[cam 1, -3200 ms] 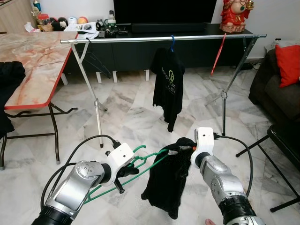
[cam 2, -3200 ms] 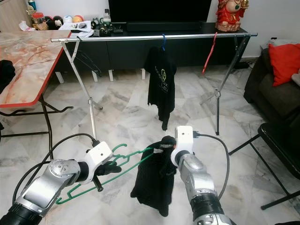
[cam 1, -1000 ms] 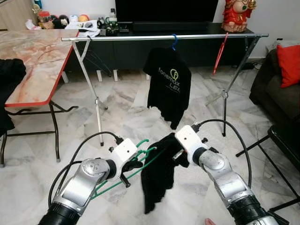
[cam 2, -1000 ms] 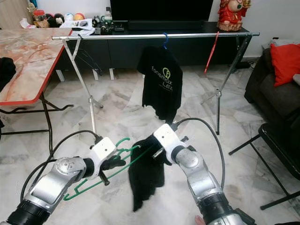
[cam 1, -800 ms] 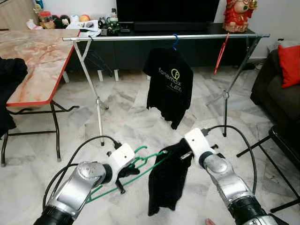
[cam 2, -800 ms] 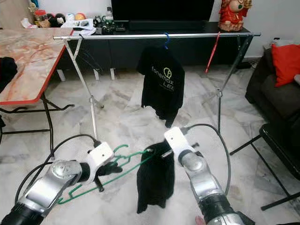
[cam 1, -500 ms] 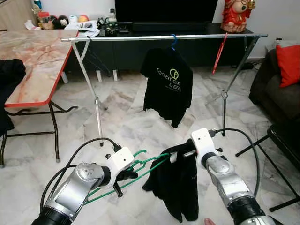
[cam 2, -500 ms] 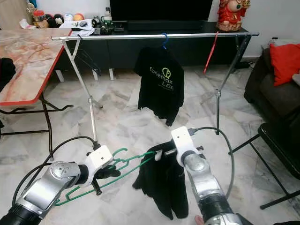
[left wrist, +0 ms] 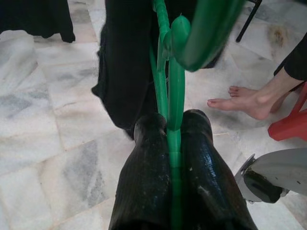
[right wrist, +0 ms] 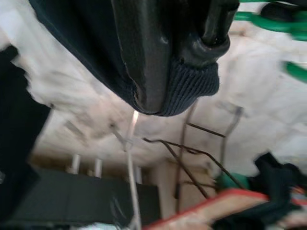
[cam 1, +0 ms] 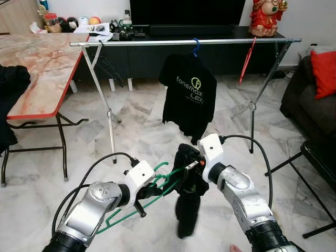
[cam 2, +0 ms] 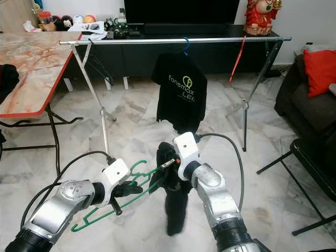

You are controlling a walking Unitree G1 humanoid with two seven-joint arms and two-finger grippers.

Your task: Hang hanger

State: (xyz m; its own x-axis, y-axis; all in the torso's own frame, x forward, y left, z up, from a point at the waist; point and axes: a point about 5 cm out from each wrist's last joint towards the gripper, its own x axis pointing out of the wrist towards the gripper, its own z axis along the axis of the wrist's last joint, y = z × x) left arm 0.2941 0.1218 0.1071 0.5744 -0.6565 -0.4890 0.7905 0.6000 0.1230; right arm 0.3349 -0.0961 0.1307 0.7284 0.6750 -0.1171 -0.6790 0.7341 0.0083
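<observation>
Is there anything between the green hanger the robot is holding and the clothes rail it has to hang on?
Nothing visible blocks it. The green hanger is pinched in the left claw, the dark garment in the right claw. Open floor lies ahead to the rail, with free bar left of the hung black T-shirt.

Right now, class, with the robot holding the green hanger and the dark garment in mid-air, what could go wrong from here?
1. The right claw pinches only a ribbed edge of the dark garment; the rest dangles toward the floor and may slip free.
2. The left claw clamps one thin bar of the green hanger, which could twist.
3. A person's bare foot is on the floor close by; take care.
</observation>
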